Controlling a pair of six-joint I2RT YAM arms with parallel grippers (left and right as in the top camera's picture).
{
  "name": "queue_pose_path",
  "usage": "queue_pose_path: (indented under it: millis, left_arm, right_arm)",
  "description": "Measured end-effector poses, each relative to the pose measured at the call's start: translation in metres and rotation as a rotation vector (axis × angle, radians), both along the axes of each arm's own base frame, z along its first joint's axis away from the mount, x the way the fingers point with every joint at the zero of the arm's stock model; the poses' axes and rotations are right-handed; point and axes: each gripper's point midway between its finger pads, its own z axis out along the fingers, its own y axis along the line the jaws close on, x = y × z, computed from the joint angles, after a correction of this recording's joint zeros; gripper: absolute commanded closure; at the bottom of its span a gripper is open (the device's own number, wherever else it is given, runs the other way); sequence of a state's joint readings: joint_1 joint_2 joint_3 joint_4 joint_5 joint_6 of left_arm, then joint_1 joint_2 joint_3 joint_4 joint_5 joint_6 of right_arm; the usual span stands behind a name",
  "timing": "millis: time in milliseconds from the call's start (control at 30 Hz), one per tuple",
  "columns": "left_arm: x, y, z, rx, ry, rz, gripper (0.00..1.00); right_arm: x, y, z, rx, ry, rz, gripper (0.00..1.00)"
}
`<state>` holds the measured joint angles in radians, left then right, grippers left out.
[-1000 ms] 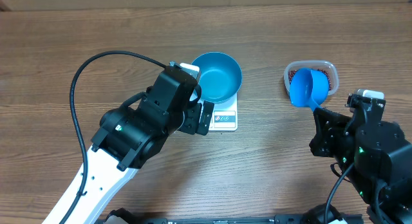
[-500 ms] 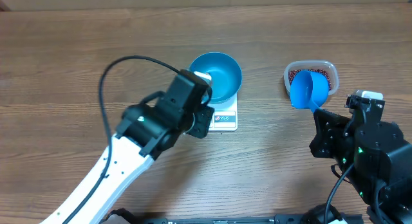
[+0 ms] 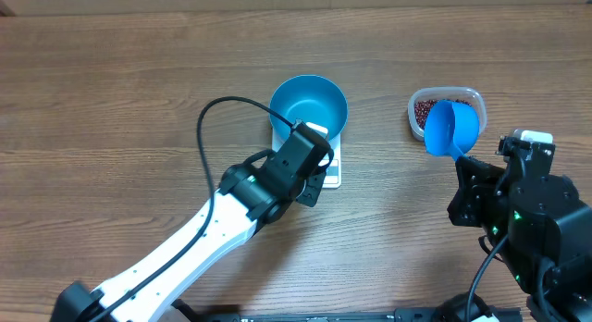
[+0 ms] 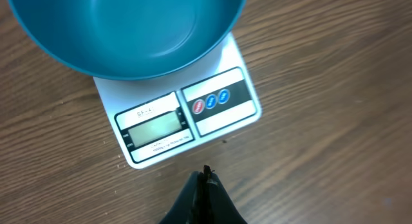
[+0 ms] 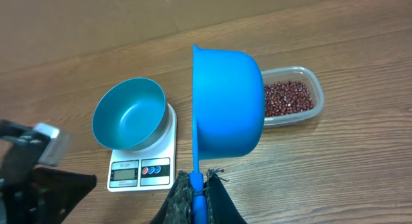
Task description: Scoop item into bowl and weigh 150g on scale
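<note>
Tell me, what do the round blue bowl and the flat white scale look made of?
The round bright blue bowl looks like smooth plastic: even colour, soft sheen. The flat white square scale seems plain white plastic, probably, with a grey display window.

On the scale you cannot read the display, the bowl is cut off at the left wrist view's top, and the scoop hides some beans.

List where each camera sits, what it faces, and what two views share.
Overhead: above the table, looking straight down; left arm, right arm show.
Left wrist: above the scale and blue bowl; shut left gripper shows.
Right wrist: behind the blue scoop, facing the beans; right gripper grips its handle.
Shared: both wrist views show blue bowl on scale.
</note>
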<state>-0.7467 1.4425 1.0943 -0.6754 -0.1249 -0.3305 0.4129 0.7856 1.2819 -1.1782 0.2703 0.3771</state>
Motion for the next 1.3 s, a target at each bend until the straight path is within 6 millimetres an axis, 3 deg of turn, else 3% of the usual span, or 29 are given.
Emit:
queue_pose_path:
  millis: [233, 367, 833, 1300]
  left_arm:
    - [0.012, -0.006, -0.043, 0.069, 0.048, 0.014, 0.96]
    - [0.021, -0.013, -0.059, 0.074, 0.045, 0.017, 0.96]
    - [0.032, -0.023, -0.078, 0.054, 0.044, 0.048, 0.96]
    - [0.046, -0.016, -0.089, 0.084, 0.004, 0.131, 0.96]
  right_arm:
    - [0.002, -0.003, 0.000, -0.022, -0.002, -0.013, 0.96]
    - [0.002, -0.004, 0.000, -0.025, -0.003, -0.014, 0.96]
    - [0.004, -0.003, 0.003, -0.019, -0.016, -0.015, 0.96]
    - [0.004, -0.003, 0.003, -0.018, -0.018, -0.014, 0.96]
